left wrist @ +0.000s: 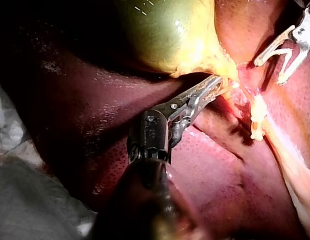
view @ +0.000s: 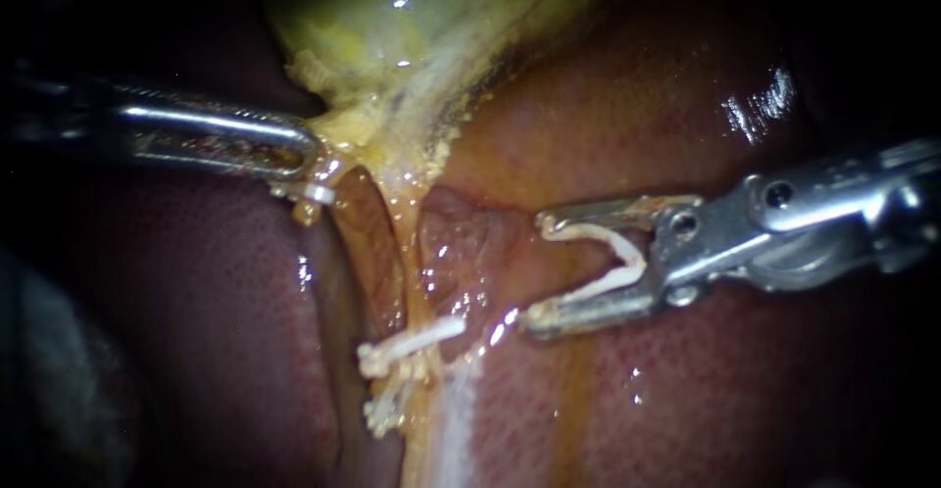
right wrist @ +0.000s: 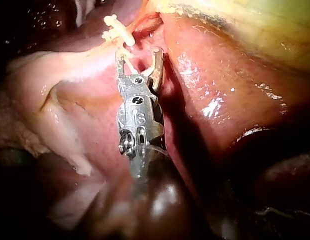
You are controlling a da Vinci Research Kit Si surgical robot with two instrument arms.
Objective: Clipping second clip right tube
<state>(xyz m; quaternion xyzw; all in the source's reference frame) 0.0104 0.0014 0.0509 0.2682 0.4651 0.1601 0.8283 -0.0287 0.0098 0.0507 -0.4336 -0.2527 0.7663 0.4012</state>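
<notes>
Endoscope view: my right instrument (view: 537, 272) holds an unfired clip (view: 616, 258) in its spread jaws, with the tube (view: 404, 263) just ahead of them and a seated clip (view: 412, 343) beside one tip. My left instrument (view: 309, 155) clamps the gallbladder (view: 392, 47). If I close short, I risk catching liver (view: 686, 419) or only half the tube.

The gallbladder (view: 392, 18) is glossy green, fading to yellow. The liver (view: 706, 400) is dark red-brown, finely stippled with pale dots. The tube (view: 380, 238) is translucent amber-orange. The left instrument (view: 306, 151) and right instrument (view: 537, 272) are silver-grey metal. The right one's clip (view: 618, 270) is white. The tube's clips (view: 412, 343) are cream-white.
</notes>
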